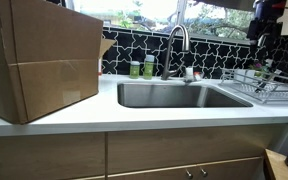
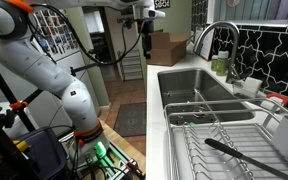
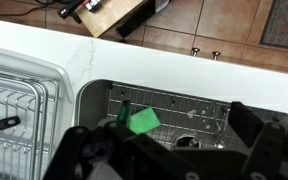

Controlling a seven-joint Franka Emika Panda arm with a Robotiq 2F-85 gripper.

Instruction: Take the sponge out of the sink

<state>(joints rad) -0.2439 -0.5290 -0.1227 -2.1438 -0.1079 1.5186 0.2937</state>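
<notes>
Sink (image 1: 179, 96) set in your worktop (image 1: 134, 117), with things on either side and behind it.
Your sponge (image 3: 143, 121) lies inside the sink, on a wire grid (image 3: 189, 104) at its bottom. In an exterior view, a box (image 1: 39, 55) stands on the worktop left of the basin and the dish rack (image 1: 267, 85) right of it, with the faucet (image 1: 176, 45) and two bottles (image 1: 141, 68) behind.

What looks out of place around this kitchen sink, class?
A large cardboard box stands on the counter beside the sink, odd for a kitchen. The green sponge lies askew on the grid in the sink.
</notes>
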